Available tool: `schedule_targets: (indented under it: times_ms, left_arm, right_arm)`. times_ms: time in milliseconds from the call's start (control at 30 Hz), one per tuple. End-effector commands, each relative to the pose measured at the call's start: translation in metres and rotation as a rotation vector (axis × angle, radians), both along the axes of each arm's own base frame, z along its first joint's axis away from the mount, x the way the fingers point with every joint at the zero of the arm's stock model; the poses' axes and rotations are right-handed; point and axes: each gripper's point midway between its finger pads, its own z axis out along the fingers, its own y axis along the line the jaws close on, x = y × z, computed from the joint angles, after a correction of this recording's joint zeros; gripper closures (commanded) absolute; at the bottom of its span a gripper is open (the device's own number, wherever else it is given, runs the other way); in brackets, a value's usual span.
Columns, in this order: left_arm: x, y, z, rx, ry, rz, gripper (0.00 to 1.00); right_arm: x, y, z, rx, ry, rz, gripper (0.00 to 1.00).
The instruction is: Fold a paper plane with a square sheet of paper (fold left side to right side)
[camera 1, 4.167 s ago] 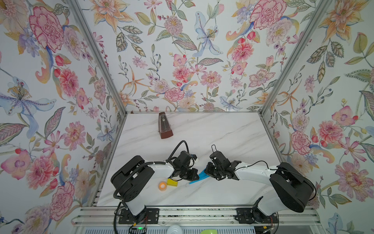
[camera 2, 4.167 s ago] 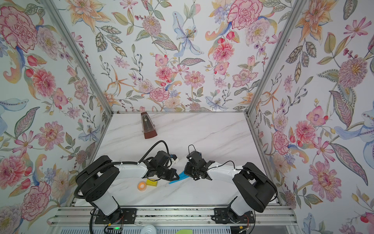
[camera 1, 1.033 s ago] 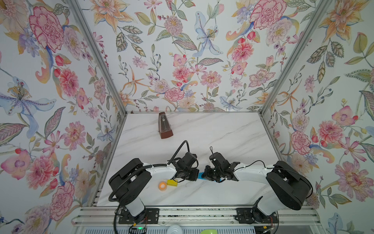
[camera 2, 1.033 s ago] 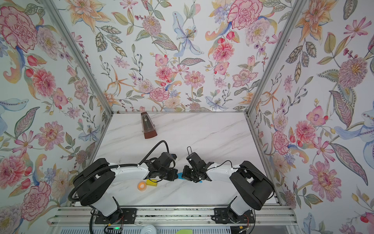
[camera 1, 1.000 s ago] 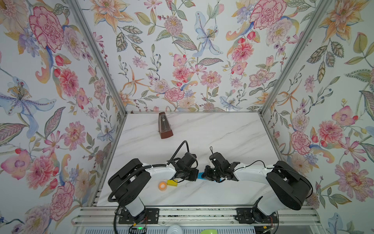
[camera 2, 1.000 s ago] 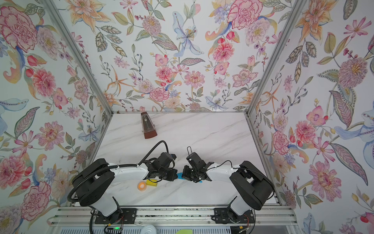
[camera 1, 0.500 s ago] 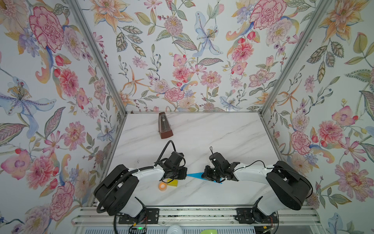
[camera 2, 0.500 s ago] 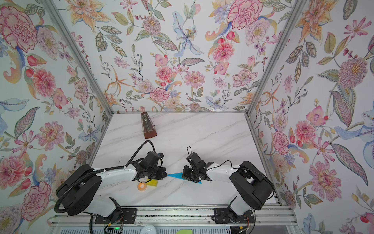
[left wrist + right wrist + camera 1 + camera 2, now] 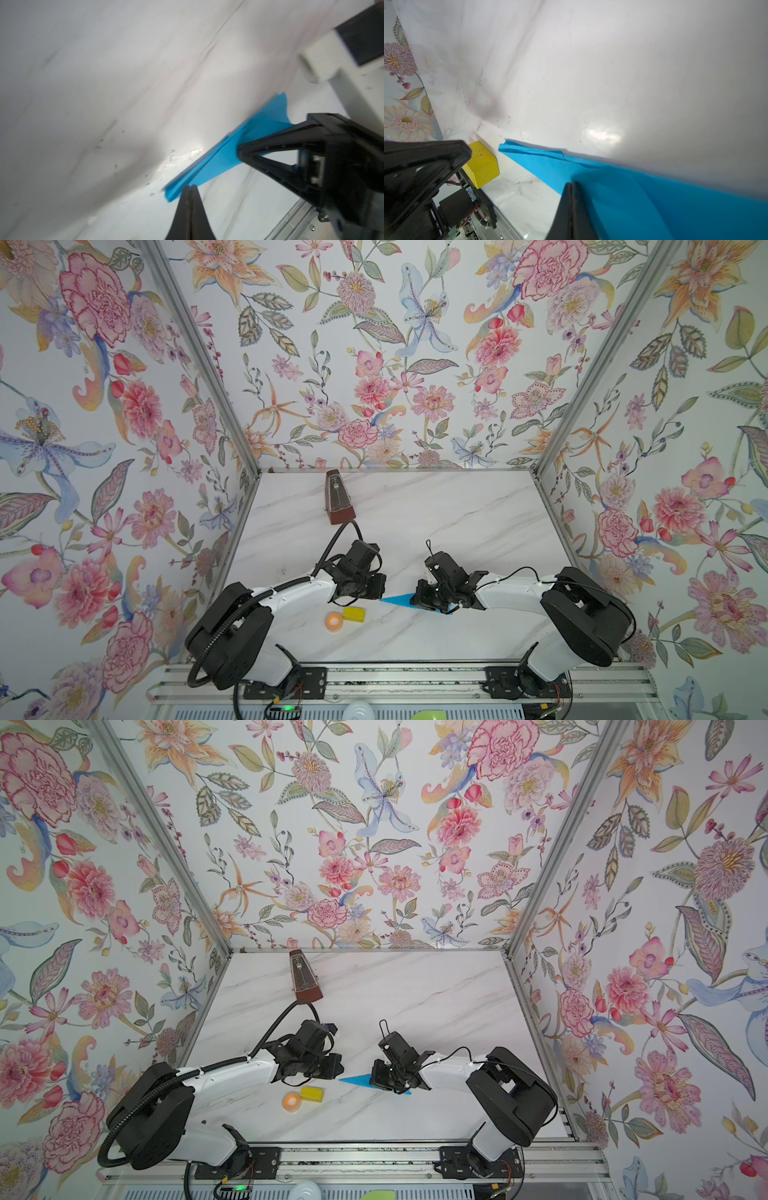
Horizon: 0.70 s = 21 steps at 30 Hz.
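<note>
Marble tabletop (image 9: 436, 510), floral walls on three sides. Plane (image 9: 399, 600) lies flat just beside the block (image 9: 353, 614), on the block's right-arm side. Its nose points back at the block and isn't touching it. It reads as a narrow dart with layered wings and a ridge down the middle.

Left claw (image 9: 188, 188): tips pressed together, nothing between them, moving, raised off the table near the plane's nose between block and plane.

Right claw (image 9: 572, 185): tips also pressed together, nothing pinched. They're down on the wing, farther from the block than the nose. It looks like it's pinning the paper to the table, not gripping it.

Tape roll (image 9: 332, 621) sits just beside the block, on the side away from the plane. Metronome (image 9: 338, 499) is well behind the block, near the back wall. Neither is in the way.

My read: the folds are in, and the step in hand is flattening the last crease.

Next move, as I judge it:
- Use right as the anchor.
- Drag the closed left tips from the nose along the ridge, away from the block, with light downward pressure.
- Go low and slow, since thin paper probably slides on marble.
- Pushing into the nose instead of along it would likely crumple it.
</note>
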Motion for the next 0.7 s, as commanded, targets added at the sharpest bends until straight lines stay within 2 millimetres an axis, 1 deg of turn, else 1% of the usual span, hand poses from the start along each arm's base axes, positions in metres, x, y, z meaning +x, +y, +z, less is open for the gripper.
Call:
schedule_targets:
  times_ms: [0,33,67,167,500,567,633,667]
  left_arm:
    - [-0.007,-0.030,0.004,-0.037,0.015,-0.074,0.96]
    - [-0.009,-0.036,0.002,-0.042,0.022,-0.089,0.96]
    - [-0.009,-0.040,-0.005,-0.034,0.036,-0.095,0.96]
    - [-0.013,-0.042,-0.023,-0.002,0.066,-0.102,0.97]
    - [-0.027,-0.020,-0.060,0.070,0.116,-0.073,0.99]
    - [-0.030,-0.015,-0.068,0.084,0.126,-0.069,1.00]
    - [-0.032,-0.009,-0.079,0.109,0.139,-0.063,1.00]
    - [-0.033,-0.008,-0.081,0.114,0.146,-0.061,1.00]
  right_arm:
    - [-0.024,-0.018,-0.032,-0.133,0.080,0.065,0.95]
    - [-0.023,-0.016,-0.031,-0.130,0.079,0.076,0.95]
    - [-0.022,-0.014,-0.030,-0.131,0.076,0.082,0.95]
    - [-0.020,-0.015,-0.029,-0.148,0.075,0.092,0.95]
    - [-0.019,-0.016,-0.028,-0.159,0.076,0.096,0.94]
    - [-0.018,-0.016,-0.024,-0.164,0.074,0.090,0.92]
    - [-0.014,-0.018,-0.016,-0.189,0.075,0.064,0.86]
    - [-0.013,-0.018,-0.010,-0.195,0.075,0.052,0.85]
